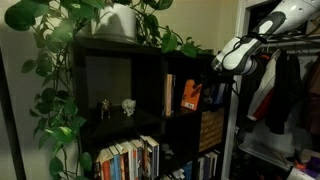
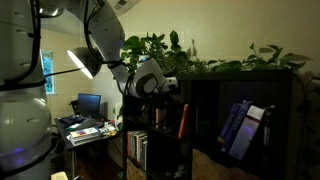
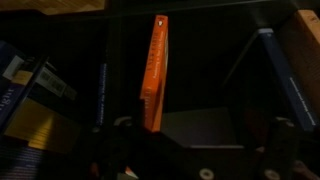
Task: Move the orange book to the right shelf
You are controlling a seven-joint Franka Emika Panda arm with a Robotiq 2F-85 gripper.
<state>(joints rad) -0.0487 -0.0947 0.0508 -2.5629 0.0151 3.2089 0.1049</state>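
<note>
The orange book stands upright and edge-on in a dark cube of the black bookcase. It also shows in both exterior views. My gripper is open, level with the book and just in front of it. The book's upper end is close to the left finger. In both exterior views the gripper hovers at the bookcase front, near the top of the book's cube. The right shelf, the black cube beside the book, holds leaning blue books.
A tan-spined book stands beside the orange one. Small pale figurines sit in the wider cube. A wicker basket and rows of books fill the lower cubes. Potted plants top the bookcase. Clothes hang nearby.
</note>
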